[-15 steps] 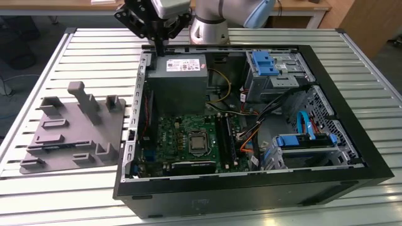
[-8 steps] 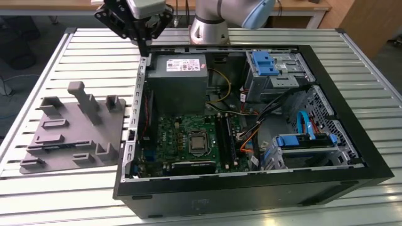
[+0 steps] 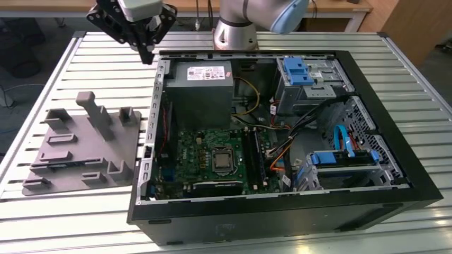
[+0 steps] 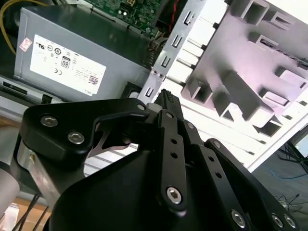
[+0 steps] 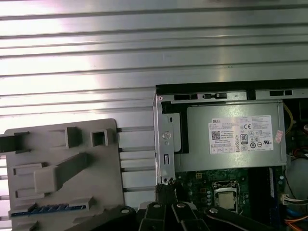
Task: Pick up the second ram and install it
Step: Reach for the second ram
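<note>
In the exterior view the gripper [image 3: 147, 55] hangs above the slatted metal table [image 3: 63, 69], just off the back corner of the open computer case [image 3: 282, 214] on the exterior view's left. Its fingers are pressed together with nothing between them. The grey fixture plate [image 3: 71, 151] lies on the table beside the case, well below the gripper in this picture. Inside the case are the power supply [image 3: 201, 90], the motherboard [image 3: 198, 153] and the processor socket [image 3: 221, 159].

The second wrist view looks along the gripper [image 4: 166, 98] itself. The black fingertips [image 4: 167, 96] meet at a point and hold nothing. Behind them are the case's metal edge, the power supply [image 4: 62, 57] and the posts of the fixture plate [image 4: 250, 62].

The first wrist view looks straight down, with the gripper [image 5: 166, 192] over the case edge. The fixture plate [image 5: 96, 192] appears flat here, and a thin dark strip with bluish marks sits in one of its long slots (most likely the second ram [image 5: 48, 209], on edge). It is well apart from the fingers. The power supply [image 5: 231, 139] and the socket [image 5: 225, 199] lie on the other side of the case wall.
</note>
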Motion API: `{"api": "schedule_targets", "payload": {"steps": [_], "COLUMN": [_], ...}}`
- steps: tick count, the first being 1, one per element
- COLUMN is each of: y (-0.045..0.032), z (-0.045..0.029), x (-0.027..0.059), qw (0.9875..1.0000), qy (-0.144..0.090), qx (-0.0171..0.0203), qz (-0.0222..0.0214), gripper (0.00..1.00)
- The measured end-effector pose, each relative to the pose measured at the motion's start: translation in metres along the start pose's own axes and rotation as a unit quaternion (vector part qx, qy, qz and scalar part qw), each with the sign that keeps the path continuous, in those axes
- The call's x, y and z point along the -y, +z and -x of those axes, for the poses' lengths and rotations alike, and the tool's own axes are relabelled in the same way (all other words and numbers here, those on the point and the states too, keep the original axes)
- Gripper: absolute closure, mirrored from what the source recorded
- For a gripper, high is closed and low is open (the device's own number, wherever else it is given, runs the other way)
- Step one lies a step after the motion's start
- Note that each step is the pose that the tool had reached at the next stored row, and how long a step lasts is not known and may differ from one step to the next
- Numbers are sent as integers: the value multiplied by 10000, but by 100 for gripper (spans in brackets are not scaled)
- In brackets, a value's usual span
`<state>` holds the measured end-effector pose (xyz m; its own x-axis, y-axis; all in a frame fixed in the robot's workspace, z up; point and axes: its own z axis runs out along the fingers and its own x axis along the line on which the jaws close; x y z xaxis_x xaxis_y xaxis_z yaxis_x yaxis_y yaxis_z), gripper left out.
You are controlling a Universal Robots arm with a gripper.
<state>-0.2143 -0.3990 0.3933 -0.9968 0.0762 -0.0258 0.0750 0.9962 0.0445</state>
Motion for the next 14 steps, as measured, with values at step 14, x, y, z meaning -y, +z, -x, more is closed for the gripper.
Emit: {"api": "schedule_targets", "payload": {"steps": [14], "y": [-9], "z": [-319], "x": [24], "qw": [10000], "qy": [0], "qx": [0], "qz": [0], "gripper": [90]}}
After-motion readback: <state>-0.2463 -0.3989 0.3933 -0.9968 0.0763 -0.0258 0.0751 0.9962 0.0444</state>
